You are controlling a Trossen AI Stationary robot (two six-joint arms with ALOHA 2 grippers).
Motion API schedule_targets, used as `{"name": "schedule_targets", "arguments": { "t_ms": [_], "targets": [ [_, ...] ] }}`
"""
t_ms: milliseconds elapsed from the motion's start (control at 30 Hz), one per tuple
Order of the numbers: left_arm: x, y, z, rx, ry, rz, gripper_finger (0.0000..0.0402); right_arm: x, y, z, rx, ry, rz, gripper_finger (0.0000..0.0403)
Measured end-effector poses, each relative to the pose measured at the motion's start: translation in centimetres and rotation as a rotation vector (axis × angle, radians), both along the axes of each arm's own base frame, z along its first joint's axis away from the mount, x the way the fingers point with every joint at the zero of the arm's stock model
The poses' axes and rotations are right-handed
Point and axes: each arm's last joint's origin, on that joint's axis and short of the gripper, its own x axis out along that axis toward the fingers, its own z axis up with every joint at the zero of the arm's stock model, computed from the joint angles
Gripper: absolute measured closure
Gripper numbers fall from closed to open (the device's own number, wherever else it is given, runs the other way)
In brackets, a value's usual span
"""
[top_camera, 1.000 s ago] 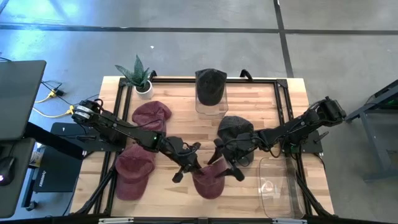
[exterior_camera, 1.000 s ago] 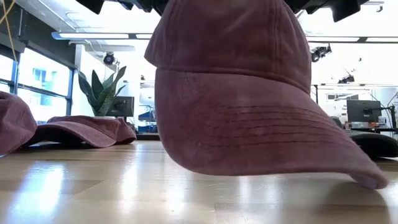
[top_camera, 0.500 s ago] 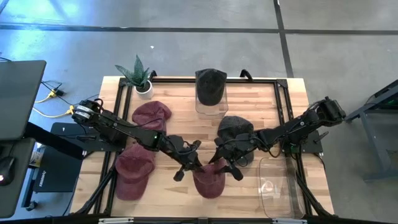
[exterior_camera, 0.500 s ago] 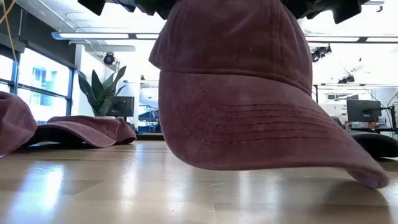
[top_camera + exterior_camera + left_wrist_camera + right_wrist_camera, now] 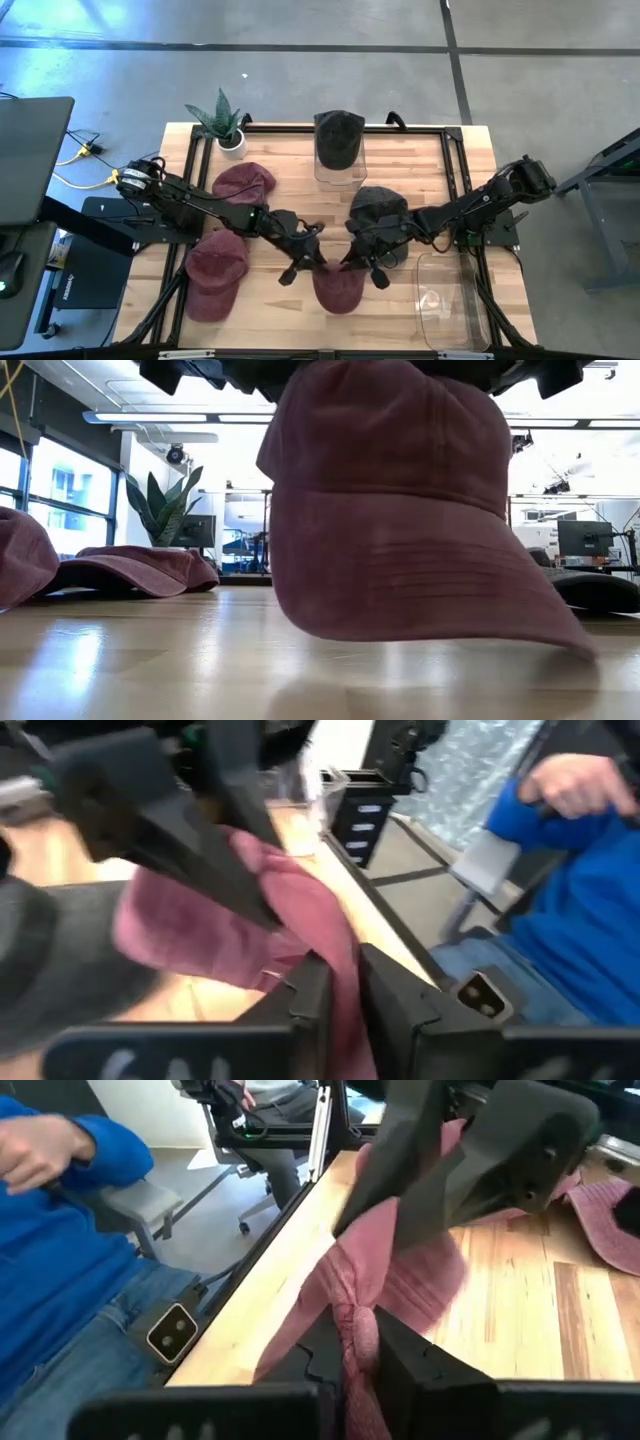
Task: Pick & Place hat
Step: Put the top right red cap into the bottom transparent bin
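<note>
A maroon hat hangs just above the table near its front edge and fills the low view, brim toward the near side. My left gripper is shut on its left side and my right gripper on its right side. Each wrist view shows maroon cloth between that arm's fingers, for the left gripper and for the right gripper. Two more maroon hats lie flat on the table's left half. My left gripper pinches the hat's crown edge on its left side between its two fingers. It comes from the table's left, slanting slightly down. The hat hangs below, clear of the table. My right gripper pinches a bunched fold of the crown edge on the hat's right side between its two fingers. It comes from the table's right, slanting slightly down. The cloth is gathered in the pinch and spreads out beyond it.
A dark hat lies just behind my right gripper. Another dark hat sits on a clear stand at the far middle. A potted plant stands far left, a clear bin near right. A person in blue sits beyond the near edge.
My right gripper has shut on the hat's right side. The hat has stayed in about the same place, its crown has bunched up between the two grippers and its brim now tips lower.
</note>
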Motion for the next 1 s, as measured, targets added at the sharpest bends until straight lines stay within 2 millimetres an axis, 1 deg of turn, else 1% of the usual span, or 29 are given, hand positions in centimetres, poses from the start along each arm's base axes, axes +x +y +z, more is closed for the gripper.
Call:
{"name": "schedule_targets", "arguments": {
  "t_ms": [67,133,233,300,367,500,600,667,733,833,933,1000],
  "targets": [
    [-0.5,0.1,0.1,0.004,0.038,-0.015,0.0322,-0.2,0.0,0.3,0.0,0.003,-0.005,0.037],
    [-0.9,0.2,0.6,0.016,0.093,-0.017,0.0298,-0.8,0.0,1.0,0.0,0.002,0.001,0.0365],
    [-2.0,0.4,1.3,0.053,0.244,-0.014,0.0273,-1.9,0.1,3.0,-0.023,0.023,0.01,0.038],
    [-2.0,0.5,2.0,0.063,0.308,0.005,0.0265,-2.6,0.3,4.9,-0.064,0.049,0.01,0.0381],
    [-2.6,0.3,1.7,0.089,0.395,0.035,0.0264,-3.4,0.5,7.3,-0.098,0.076,-0.009,0.0381],
    [-3.2,-0.3,2.2,0.15,0.381,0.101,0.0263,-5.2,0.9,11.6,-0.136,0.207,-0.107,0.0378],
    [-3.4,-0.5,1.6,0.212,0.399,0.177,0.0263,-6.8,1.3,14.1,-0.131,0.308,-0.178,0.0379],
    [-3.5,-0.9,1.6,0.238,0.384,0.209,0.0263,-7.9,1.7,15.7,-0.111,0.357,-0.193,0.038],
    [-3.5,-1.1,1.8,0.256,0.362,0.235,0.0263,-9.2,2.2,16.8,-0.094,0.407,-0.218,0.038],
    [-3.6,-1.4,1.6,0.278,0.361,0.251,0.0263,-10.9,3.3,18.3,-0.059,0.427,-0.232,0.0377],
    [-3.5,-1.3,1.6,0.277,0.358,0.261,0.0263,-12.8,4.6,19.0,-0.013,0.477,-0.214,0.0376],
    [-3.5,-1.3,1.6,0.275,0.359,0.268,0.0263,-14.0,5.6,18.9,-0.001,0.515,-0.21,0.038]
  ]
}}
